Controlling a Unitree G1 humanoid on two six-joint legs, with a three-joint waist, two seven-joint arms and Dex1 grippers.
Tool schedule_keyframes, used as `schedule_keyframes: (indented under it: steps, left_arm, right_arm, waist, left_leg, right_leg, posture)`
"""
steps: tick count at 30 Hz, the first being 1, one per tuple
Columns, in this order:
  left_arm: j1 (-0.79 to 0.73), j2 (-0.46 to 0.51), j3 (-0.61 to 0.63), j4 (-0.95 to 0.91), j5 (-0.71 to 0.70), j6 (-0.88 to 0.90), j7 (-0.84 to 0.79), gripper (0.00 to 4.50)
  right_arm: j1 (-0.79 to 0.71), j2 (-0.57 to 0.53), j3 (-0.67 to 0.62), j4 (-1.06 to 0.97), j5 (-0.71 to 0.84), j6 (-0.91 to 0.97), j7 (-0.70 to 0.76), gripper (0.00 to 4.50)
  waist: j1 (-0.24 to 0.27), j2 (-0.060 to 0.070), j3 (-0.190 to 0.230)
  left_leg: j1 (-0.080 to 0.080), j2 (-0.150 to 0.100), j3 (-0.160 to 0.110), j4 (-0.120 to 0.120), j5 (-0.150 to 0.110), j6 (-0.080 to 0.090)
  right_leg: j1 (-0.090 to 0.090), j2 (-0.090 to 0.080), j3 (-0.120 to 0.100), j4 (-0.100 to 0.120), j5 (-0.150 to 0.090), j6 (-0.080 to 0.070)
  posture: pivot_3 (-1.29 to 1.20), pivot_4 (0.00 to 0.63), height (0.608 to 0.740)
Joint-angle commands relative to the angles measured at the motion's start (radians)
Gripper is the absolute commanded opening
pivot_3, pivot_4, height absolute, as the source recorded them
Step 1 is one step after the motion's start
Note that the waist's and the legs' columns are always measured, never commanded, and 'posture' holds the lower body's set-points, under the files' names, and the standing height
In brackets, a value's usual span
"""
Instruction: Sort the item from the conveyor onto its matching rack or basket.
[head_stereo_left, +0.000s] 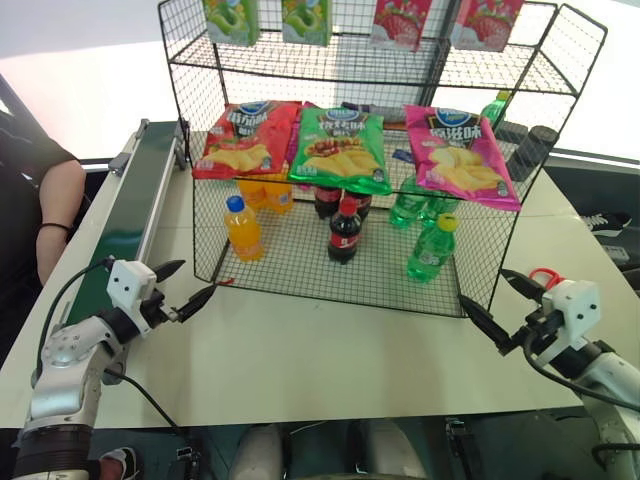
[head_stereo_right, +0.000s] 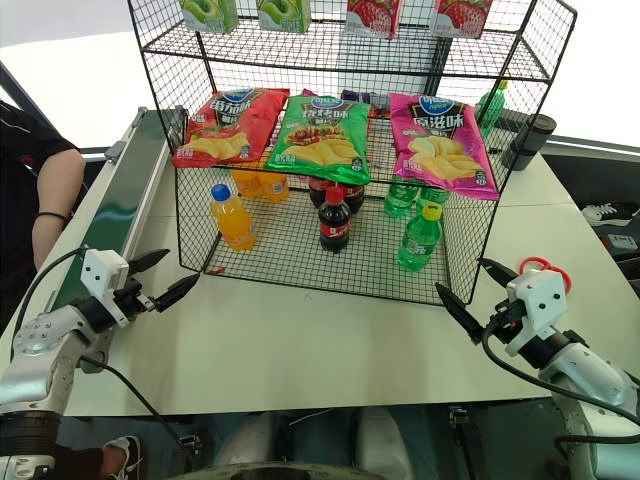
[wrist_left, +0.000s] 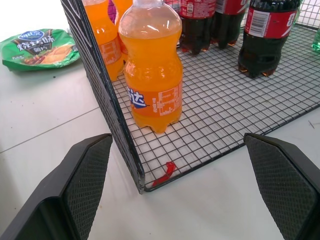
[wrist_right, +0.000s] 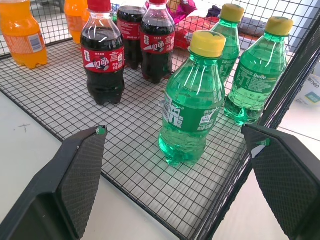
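Observation:
A green bottle (head_stereo_left: 432, 250) with a yellow cap stands upright near the front right of the black wire rack's low basket (head_stereo_left: 300, 272), with two more green bottles (head_stereo_left: 408, 204) behind it. The right wrist view shows this bottle (wrist_right: 192, 107) inside the mesh, straight ahead of my open right gripper (wrist_right: 174, 130). That right gripper (head_stereo_left: 483, 285) hovers over the table just outside the basket's front right corner. By the front left corner my left gripper (head_stereo_left: 198, 278) is open and empty, facing an orange bottle (wrist_left: 151, 75). The dark green conveyor (head_stereo_left: 150, 175) runs along the table's left side.
Orange bottles (head_stereo_left: 243, 228) and cola bottles (head_stereo_left: 344, 232) also stand in the basket. Red, green and pink chip bags (head_stereo_left: 340, 148) hang on the rack's front. A green chip bag (wrist_left: 40, 47) lies on the table. A person's arm (head_stereo_left: 50, 215) is left of the conveyor.

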Motion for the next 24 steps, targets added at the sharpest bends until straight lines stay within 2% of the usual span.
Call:
schedule_keyframes:
  steps: [1, 24]
  left_arm:
    - [-0.007, 0.015, 0.028, -0.005, -0.002, -0.016, 0.000, 4.50]
    - [0.028, 0.011, 0.016, -0.076, -0.002, 0.018, 0.031, 4.50]
  right_arm:
    - [-0.009, -0.003, -0.011, -0.021, 0.008, -0.006, -0.002, 4.48]
    - [-0.011, -0.002, -0.003, -0.014, 0.008, -0.004, 0.010, 4.48]
  waist:
    - [0.000, 0.000, 0.000]
    - [-0.001, 0.000, 0.000]
  left_leg:
    - [0.000, 0.000, 0.000, 0.000, 0.000, 0.000]
    - [0.000, 0.000, 0.000, -0.001, 0.000, 0.000]
  right_leg:
    - [0.000, 0.000, 0.000, 0.000, 0.000, 0.000]
    - [0.000, -0.002, 0.000, -0.001, 0.000, 0.000]
  posture:
    - [0.00, 0.150, 0.740]
    - [0.00, 0.150, 0.740]
